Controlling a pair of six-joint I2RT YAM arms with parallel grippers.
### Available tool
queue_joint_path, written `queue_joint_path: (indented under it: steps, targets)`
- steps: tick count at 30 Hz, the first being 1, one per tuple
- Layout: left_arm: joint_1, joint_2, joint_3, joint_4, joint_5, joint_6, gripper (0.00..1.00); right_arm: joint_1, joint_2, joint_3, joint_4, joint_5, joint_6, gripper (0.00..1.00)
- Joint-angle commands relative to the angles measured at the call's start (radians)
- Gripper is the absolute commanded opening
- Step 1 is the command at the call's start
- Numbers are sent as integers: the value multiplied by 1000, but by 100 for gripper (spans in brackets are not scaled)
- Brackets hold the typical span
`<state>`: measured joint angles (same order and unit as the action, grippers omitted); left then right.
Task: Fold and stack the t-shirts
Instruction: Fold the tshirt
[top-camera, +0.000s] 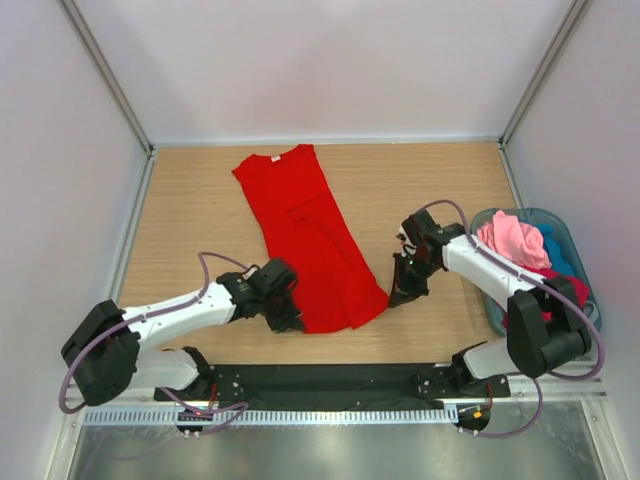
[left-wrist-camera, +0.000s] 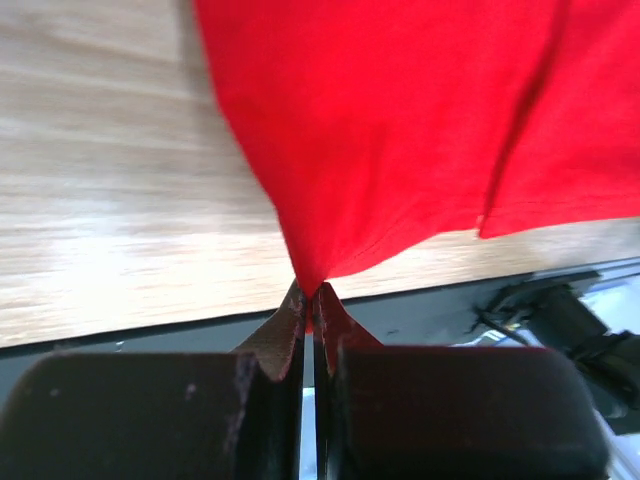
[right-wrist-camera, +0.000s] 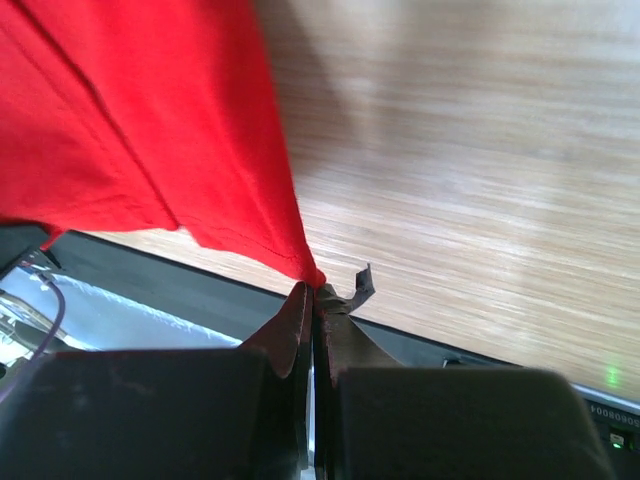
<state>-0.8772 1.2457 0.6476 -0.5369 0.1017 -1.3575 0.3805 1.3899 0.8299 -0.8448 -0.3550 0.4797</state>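
We are clamping the left gripper (left-wrist-camera: 312, 292) fully down on the near left corner of the red t-shirt (left-wrist-camera: 400, 120). The jaws are meeting with only a small peak of cloth pinched between them. We are doing the same with the right gripper (right-wrist-camera: 316, 284), whose jaws are pressing together on the opposite near corner, the fabric fanning out from the tips. Holding both bottom corners at once is, we are judging, giving us control of the whole bottom edge. That way it can be carried toward the collar as one straight line rather than bunching.

Seen from above, the shirt is lying lengthwise on the table (top-camera: 190, 200), collar at the far end and bottom edge nearest the arm bases. Its sides are looking folded inward, making a narrow strip. That is suggesting to us that the end-to-end fold is the step in hand.

Well apart to the right, the basket (top-camera: 572, 235) is holding a pink t-shirt (top-camera: 512, 240), a teal t-shirt (top-camera: 558, 250) and a crimson t-shirt (top-camera: 574, 288). They are heaped together and not yet folded.
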Motion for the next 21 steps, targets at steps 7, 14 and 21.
queue_joint_path:
  steps: [7, 14, 21]
  targets:
    - [263, 90, 152, -23, 142, 193, 0, 12, 187, 345, -66, 79, 16, 1]
    - [498, 205, 316, -67, 191, 345, 1, 11, 447, 761, -149, 126, -39, 1]
    - [648, 388, 517, -92, 150, 419, 0, 11, 800, 1228, -244, 113, -93, 1]
